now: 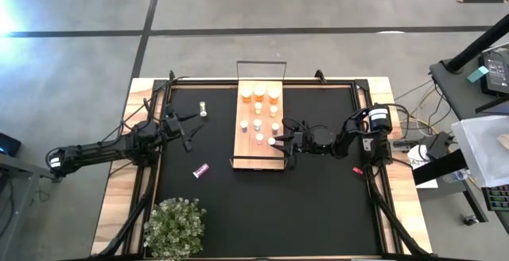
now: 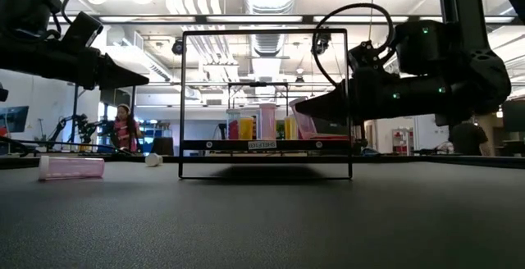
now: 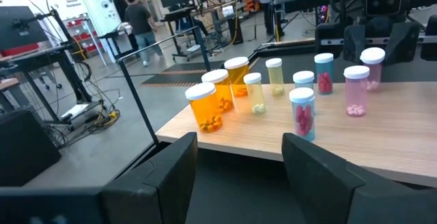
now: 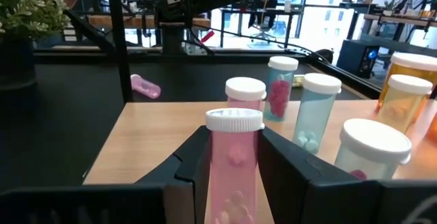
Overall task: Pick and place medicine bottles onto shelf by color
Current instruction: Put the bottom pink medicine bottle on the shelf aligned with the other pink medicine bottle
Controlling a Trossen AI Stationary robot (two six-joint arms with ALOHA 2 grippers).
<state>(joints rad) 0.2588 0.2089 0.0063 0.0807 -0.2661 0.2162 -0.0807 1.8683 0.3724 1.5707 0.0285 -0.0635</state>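
Your right gripper [image 4: 233,166] is clamped on a pink bottle [image 4: 233,162], which stands upright between the two dark fingers with its white cap above them. From above you see this gripper [image 1: 280,142] reaching over the right edge of the shelf [image 1: 243,151], with the held bottle's cap [image 1: 271,142] just inside the board's right side, toward the front end. Whether the bottle's base touches the wood you cannot tell.

The shelf lies in the middle of the black mat [image 1: 318,205]. Three amber bottles [image 1: 259,93] stand in a row at its far end, and smaller pale and pink bottles [image 1: 258,123] stand in columns nearer the middle.

Your left gripper [image 1: 191,127] hangs over the mat, well left of the shelf, its jaws spread with nothing between them; through its wrist camera you look between the fingers [image 3: 171,166] at the shelf's edge and the upright bottles.

Two bottles are off the shelf. A pink one lies on its side [image 1: 200,170] on the mat, left of the shelf's front corner and apart from both grippers. A pale one [image 1: 203,108] sits near the mat's far-left area, just beyond the left gripper.

A potted plant [image 1: 175,227] stands at the front-left of the table.
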